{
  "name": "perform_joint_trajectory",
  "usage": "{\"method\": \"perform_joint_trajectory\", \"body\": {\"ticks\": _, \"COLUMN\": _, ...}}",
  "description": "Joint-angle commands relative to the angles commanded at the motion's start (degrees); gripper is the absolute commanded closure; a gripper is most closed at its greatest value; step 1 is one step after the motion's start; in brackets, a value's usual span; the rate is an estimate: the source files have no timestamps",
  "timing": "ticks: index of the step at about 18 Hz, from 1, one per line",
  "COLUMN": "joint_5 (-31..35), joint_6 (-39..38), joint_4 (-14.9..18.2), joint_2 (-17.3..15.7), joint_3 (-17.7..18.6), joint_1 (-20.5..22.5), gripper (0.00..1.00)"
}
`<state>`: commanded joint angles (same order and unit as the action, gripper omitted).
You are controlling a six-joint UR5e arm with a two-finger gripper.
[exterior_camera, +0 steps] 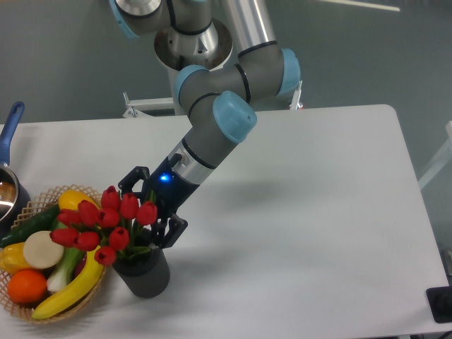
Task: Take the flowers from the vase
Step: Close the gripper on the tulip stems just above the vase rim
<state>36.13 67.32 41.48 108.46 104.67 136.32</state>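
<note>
Close left: wicker basket (pixel 25 311) w/ fruit; flowers (pixel 106 222) overhang it.

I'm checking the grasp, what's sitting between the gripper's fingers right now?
In the camera view, the open gripper straddles the flowers just above the vase; stems and rightmost buds lie between its fingers.

A robotics lab or test room. A grey industrial robot arm (pixel 212 134) with light blue joint caps is mounted on a metal pedestal (pixel 194 46) behind a plain white table (pixel 318 212). The floor is bare grey-green. Household props sit staged on the table: a wicker basket (pixel 25 300) of fruit and vegetables, and a blue-handled saucepan (pixel 8 185).
</note>
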Motion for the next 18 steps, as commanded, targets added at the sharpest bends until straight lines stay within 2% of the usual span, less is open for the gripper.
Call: {"method": "perform_joint_trajectory", "body": {"ticks": 18, "joint_5": -0.3, "joint_6": -0.9, "joint_4": 0.0, "joint_2": 0.4, "joint_3": -1.0, "joint_1": 1.1, "gripper": 0.00}}
